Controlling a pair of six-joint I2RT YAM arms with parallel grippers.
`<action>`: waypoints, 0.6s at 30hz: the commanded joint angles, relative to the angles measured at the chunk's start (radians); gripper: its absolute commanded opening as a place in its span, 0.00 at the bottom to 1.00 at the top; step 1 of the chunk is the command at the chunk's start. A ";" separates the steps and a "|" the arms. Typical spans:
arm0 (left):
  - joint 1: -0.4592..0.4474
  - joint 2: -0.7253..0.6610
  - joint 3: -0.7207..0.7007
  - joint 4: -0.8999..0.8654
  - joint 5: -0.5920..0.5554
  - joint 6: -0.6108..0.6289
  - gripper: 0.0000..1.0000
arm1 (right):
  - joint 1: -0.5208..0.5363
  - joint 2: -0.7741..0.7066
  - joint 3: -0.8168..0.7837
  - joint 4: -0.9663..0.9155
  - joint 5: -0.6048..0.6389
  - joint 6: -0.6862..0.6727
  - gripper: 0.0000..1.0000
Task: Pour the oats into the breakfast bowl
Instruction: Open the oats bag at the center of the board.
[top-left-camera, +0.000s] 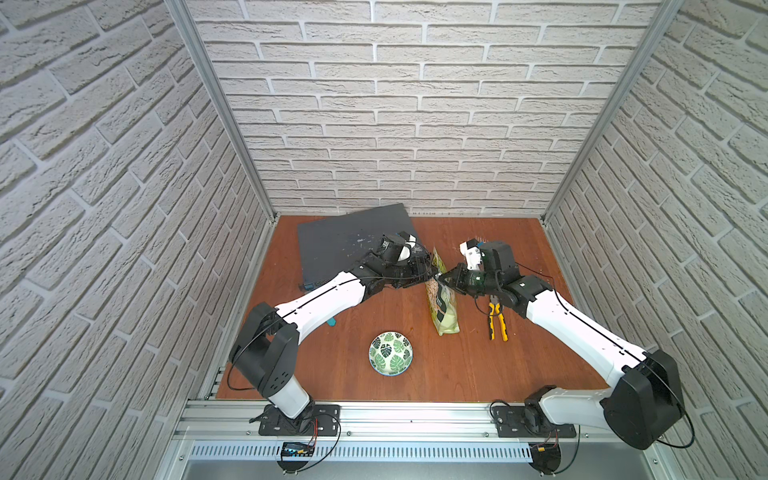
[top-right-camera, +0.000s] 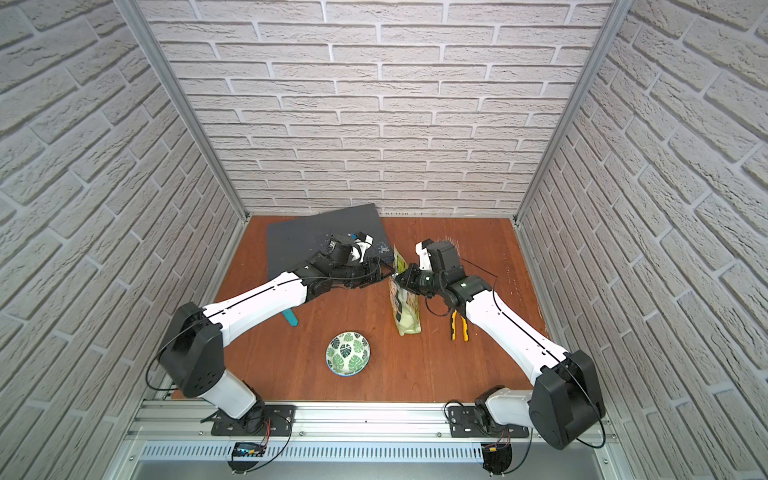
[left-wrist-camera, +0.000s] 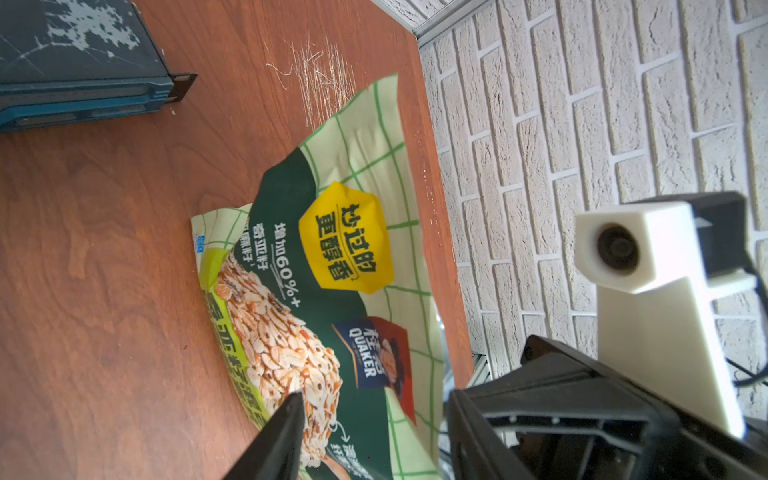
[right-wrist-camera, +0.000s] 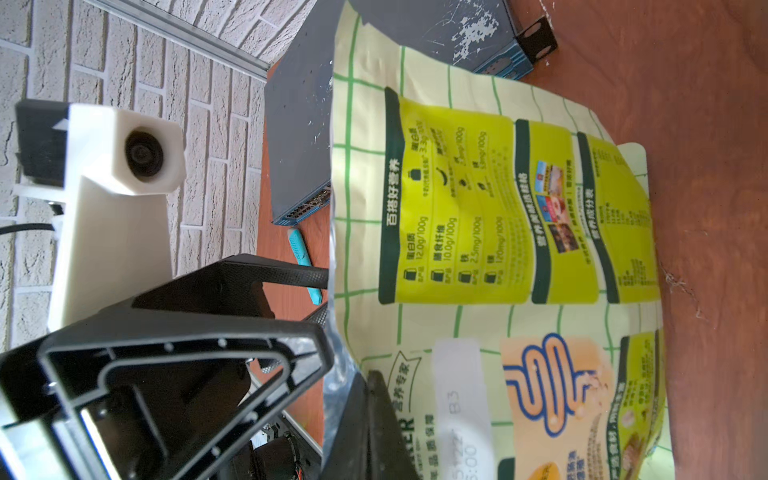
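Two-sided opening of the pouch (top-left-camera: 444, 309) seems underway: right gripper (top-left-camera: 444, 278) pinches its top edge, left gripper (top-left-camera: 430, 272) gapes astride it. Next, left gripper must clamp the opposite lip.

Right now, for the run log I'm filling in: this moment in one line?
pouch: upright | right claw: shut on its top | left claw: open around its top | breakfast bowl: empty

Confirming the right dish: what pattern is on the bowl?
The bowl is white with dark green leaf prints, thin blue rim; clearest in a top view.
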 joint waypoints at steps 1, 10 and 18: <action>-0.006 0.015 0.032 0.051 0.018 0.009 0.54 | -0.004 -0.008 0.008 -0.016 0.024 -0.017 0.03; -0.018 0.046 0.052 -0.006 -0.016 0.056 0.39 | -0.004 -0.016 0.021 -0.041 0.035 -0.037 0.03; -0.034 0.058 0.082 -0.058 -0.031 0.102 0.30 | -0.004 -0.028 0.034 -0.060 0.056 -0.054 0.03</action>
